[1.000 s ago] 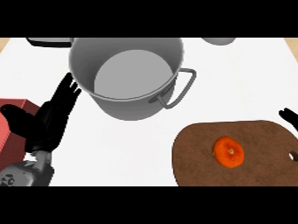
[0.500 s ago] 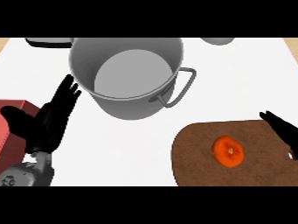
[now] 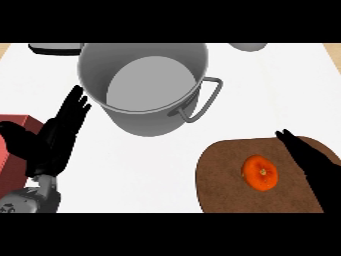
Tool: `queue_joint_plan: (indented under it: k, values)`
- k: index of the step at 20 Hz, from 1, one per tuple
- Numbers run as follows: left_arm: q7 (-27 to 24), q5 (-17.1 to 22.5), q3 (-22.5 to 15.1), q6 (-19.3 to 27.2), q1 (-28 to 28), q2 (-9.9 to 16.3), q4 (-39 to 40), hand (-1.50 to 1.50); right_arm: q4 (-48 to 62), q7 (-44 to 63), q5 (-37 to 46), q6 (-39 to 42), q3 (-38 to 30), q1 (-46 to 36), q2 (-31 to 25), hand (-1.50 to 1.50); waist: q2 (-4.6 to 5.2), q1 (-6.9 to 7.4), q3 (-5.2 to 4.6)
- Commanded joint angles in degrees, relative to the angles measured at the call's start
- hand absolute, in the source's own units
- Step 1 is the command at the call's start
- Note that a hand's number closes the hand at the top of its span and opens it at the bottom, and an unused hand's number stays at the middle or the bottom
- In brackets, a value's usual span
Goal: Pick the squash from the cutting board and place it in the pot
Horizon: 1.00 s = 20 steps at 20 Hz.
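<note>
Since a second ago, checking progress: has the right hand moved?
Yes. The right hand has come leftward over the cutting board, nearer the squash.

Single head view, aimed steeply down at the counter from close above; pot toward the top, board at lower right.

The squash lay on the cutting board at the surface's near right edge; the pot was set behind, toward the far middle.
</note>
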Motion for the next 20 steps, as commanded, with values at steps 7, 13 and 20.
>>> queue_joint_plan:
  k: [7, 13, 20]
  values:
    - [-1.00, -1.91, 0.83, -1.07, -0.78, -2.04, 2.22, 0.00, 5.67, 7.25, 0.54, 6.70, -2.03, -4.73, 6.07, -1.50, 0.07, -0.02, -0.02]
    - [-0.11, -2.82, 0.59, -1.19, -0.86, -2.91, 1.56, 0.00, 16.74, 5.52, 7.83, 4.93, 2.49, -8.12, 12.10, -1.50, 0.11, 0.32, 0.00]
    - [3.09, -3.12, 0.81, -1.83, 1.60, -2.44, -3.82, 0.00, 21.99, 0.41, 10.13, 7.78, 2.38, -5.12, 11.70, -1.50, -0.01, 0.37, 0.03]
